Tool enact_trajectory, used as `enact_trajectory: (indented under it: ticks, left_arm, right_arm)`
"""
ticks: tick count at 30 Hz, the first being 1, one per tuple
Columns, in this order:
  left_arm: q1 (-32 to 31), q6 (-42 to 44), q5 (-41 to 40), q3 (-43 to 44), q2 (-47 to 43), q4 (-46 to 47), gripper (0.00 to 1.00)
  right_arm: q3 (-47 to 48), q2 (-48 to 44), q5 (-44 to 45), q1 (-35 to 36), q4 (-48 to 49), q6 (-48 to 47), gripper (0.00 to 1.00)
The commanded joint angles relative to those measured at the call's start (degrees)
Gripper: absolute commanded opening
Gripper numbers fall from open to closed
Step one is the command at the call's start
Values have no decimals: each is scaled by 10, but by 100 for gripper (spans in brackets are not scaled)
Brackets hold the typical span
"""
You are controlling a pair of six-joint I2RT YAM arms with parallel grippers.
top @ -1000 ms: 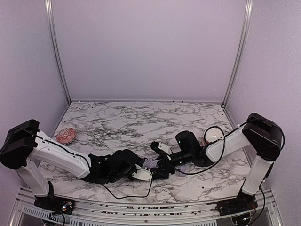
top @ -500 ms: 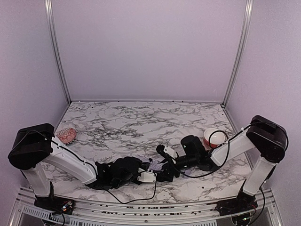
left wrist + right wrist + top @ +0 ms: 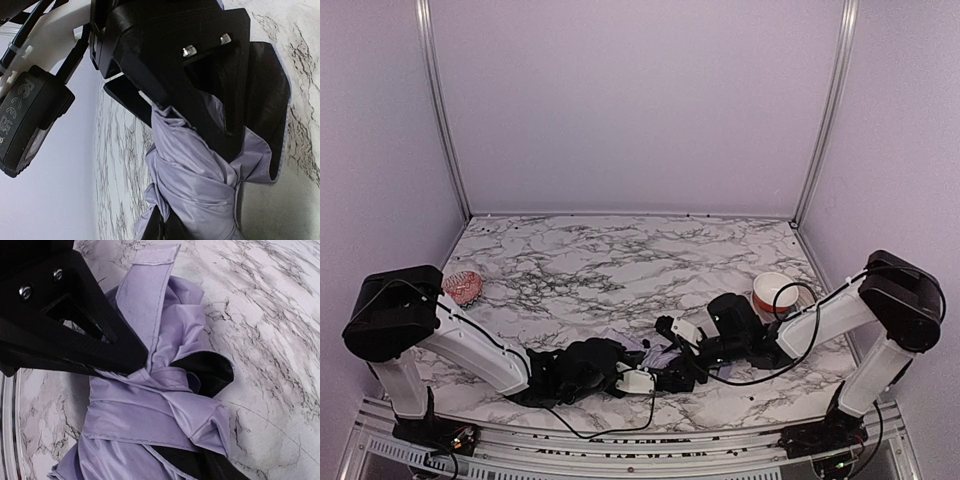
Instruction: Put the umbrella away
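Note:
The umbrella (image 3: 658, 353) lies folded on the marble table between my two arms, a lavender bundle (image 3: 195, 185) with black inner fabric showing. Its strap (image 3: 145, 415) is wrapped round the folds, and one flat end (image 3: 147, 295) sticks up. My left gripper (image 3: 655, 378) reaches in low from the left and is shut on the umbrella, its fingertips buried in the fabric (image 3: 167, 220). My right gripper (image 3: 682, 368) comes in from the right. Its jaws stand apart (image 3: 160, 107) with fabric between them. A black finger (image 3: 75, 340) of the right gripper lies across the bundle.
An orange-and-white bowl (image 3: 775, 293) stands just behind the right forearm. A pink ridged object (image 3: 462, 287) sits at the far left beside the left arm. The table's front edge (image 3: 640, 418) is close below both grippers. Lavender walls close in the back and sides.
Both grippers and the umbrella have shifted right and toward the front edge. The right arm has dropped lower, uncovering the bowl. The right jaws have widened.

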Motion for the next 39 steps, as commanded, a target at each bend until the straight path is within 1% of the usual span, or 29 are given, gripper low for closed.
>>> enact_trajectory:
  ticks: [1,4,6,9,10,11,12,16,18,22,27,32,39]
  left_arm:
    - [-25,2,121,-19,58,-177,0]
    - [-25,0,119,-19,53,-185,0]
    - [-25,-4,123,-23,51,-187,0]
    - [-25,-8,120,-27,52,-188,0]
    - [-25,-9,119,-26,52,-188,0]
    - [-24,-10,119,-26,52,-188,0]
    - [-24,-12,122,-25,52,-188,0]
    - [-23,-22,131,-24,52,-188,0]
    - [-24,-23,129,-24,52,-188,0]
    - [-23,-26,131,-26,53,-188,0]
    - [-21,-26,130,-26,49,-188,0]
    - [-15,-32,133,-32,37,-188,0]
    - [-9,-30,137,-37,26,-188,0]
  right_arm:
    - [7,-27,25,8,27,-14,58]
    - [4,-47,22,10,16,-32,60]
    - [2,-64,5,11,2,-50,66]
    - [-16,-102,-25,15,-8,-81,79]
    - [-23,-116,-30,16,-9,-89,87]
    - [-31,-129,-32,16,-10,-96,97]
    - [-38,-143,-30,17,-10,-101,99]
    - [-69,-187,-8,25,13,-110,100]
    - [-90,-192,14,39,35,-142,100]
    - [-121,-163,77,56,96,-204,100]
    - [-137,-131,133,56,188,-248,100]
    - [-137,-86,118,57,222,-294,100]
    - [-92,6,94,57,246,-326,99]
